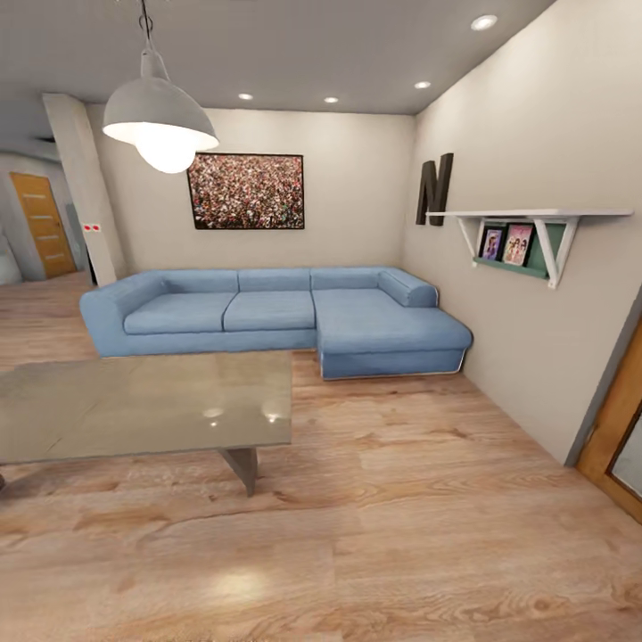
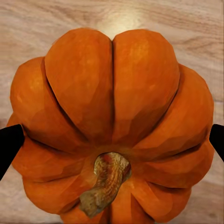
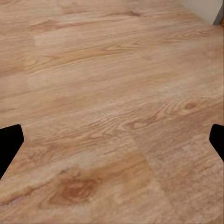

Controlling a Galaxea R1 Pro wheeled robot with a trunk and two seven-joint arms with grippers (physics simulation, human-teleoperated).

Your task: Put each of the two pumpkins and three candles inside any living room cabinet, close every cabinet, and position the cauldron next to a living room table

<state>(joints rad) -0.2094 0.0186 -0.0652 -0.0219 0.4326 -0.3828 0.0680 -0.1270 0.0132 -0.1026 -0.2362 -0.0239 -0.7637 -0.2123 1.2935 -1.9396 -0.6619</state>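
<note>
A bright orange ribbed pumpkin [image 2: 112,98] with a short brown stem sits very close in the left wrist view, held over the wooden floor. My left gripper [image 2: 112,142] is shut on the pumpkin, its dark fingertips [image 2: 9,144] pressing the two sides. My right gripper [image 3: 112,140] is open over bare floor planks with nothing between its fingers. The low table [image 1: 134,401] with a glossy grey-beige top stands at the left of the head view. Candles, cauldron and cabinet are out of view.
A blue corner sofa [image 1: 267,316] lines the far wall behind the table. A white wall shelf [image 1: 526,232] with pictures juts out at the right, to the left of a wooden door [image 1: 615,437]. A pendant lamp [image 1: 160,120] hangs at upper left. Wooden floor [image 1: 401,517] stretches ahead.
</note>
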